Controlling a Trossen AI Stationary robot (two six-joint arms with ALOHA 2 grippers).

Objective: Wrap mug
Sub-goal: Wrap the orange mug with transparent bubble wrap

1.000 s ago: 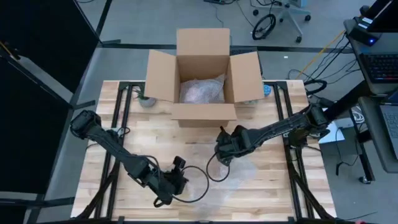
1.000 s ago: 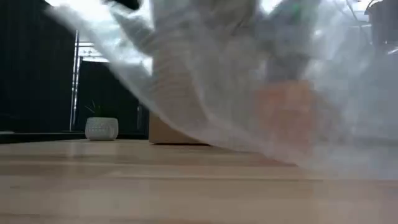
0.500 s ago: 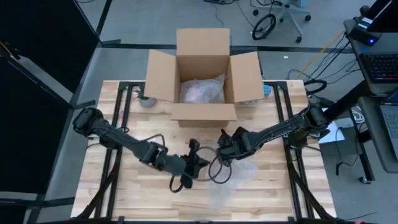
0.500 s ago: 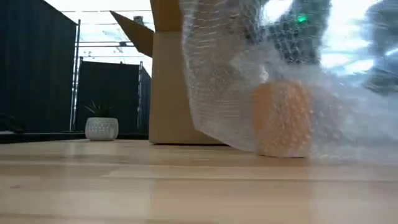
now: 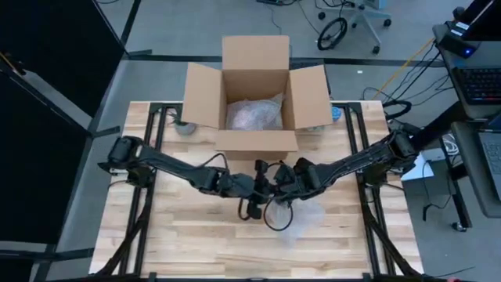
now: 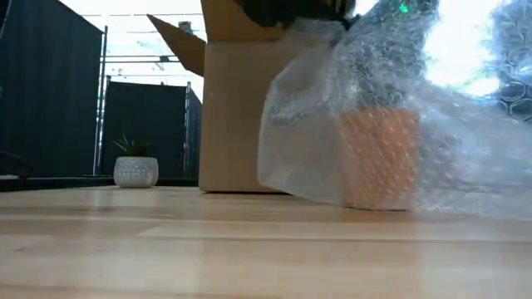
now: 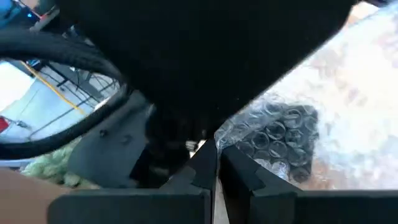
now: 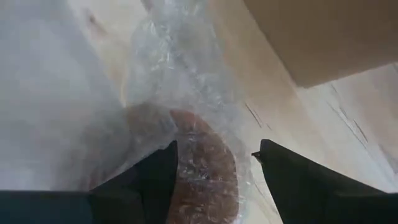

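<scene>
bubble wrap [image 6: 391, 124] over mug [image 6: 381, 158], no legible writing

Left arm stretched from the table's left edge toward centre, left gripper [image 5: 262, 182] with fingers [image 7: 205, 168] pressed together. Right arm reaching in from the right edge, right gripper [image 5: 286, 182] just beside the left, fingers [image 8: 158, 171] spread apart.

Grey floor [image 5: 188, 23] surrounds the wooden table [image 5: 180, 227], with an office chair [image 5: 356, 19] and black panels [image 5: 47, 70]
</scene>
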